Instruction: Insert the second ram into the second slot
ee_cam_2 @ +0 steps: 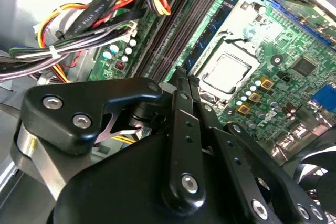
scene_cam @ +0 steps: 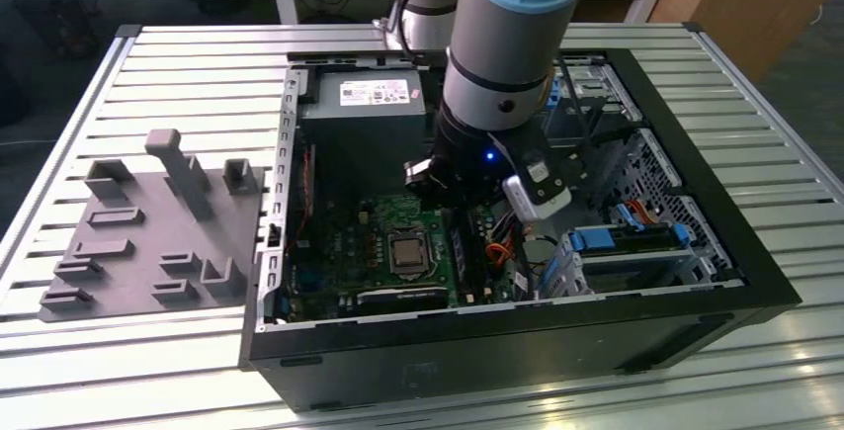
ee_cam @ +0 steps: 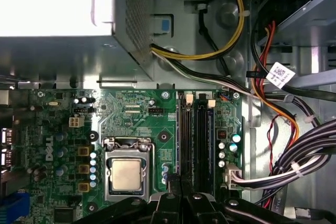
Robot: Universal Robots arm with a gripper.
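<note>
The slatted metal surface point(scene_cam: 185, 64) carries a grey fixture tray point(scene_cam: 145, 232) well off to the exterior view's left of the gripper point(ee_cam_2: 185, 75). Nearer in stands the open computer case point(scene_cam: 528, 341), into which the arm point(scene_cam: 508, 44) reaches from above. Inside the case, the power supply point(scene_cam: 363, 104) lies beyond the gripper towards the back wall. The green motherboard point(scene_cam: 336, 252) spreads beneath the gripper.

The processor socket point(ee_cam: 126, 174) sits just beside the gripper's tip, on the side towards the fixture tray. In the second wrist view the second ram point(ee_cam_2: 212, 30) shows as a thin blue stick. It stands on edge in the slot closest to the socket and runs straight away from the gripper. Its near end lies right at the fingertips point(ee_cam_2: 178, 72). The fingers are drawn together with barely a gap, and whether they nip the stick's end cannot be told.

The other dark ram slots point(ee_cam: 202, 140) run parallel on the far side of the stick. Beyond them, farther from the gripper, a cable bundle point(ee_cam: 294, 156) of black, grey, red and yellow wires crosses the case. The drive bay point(scene_cam: 620, 237) with its blue latches sits to the exterior view's right of the gripper.
</note>
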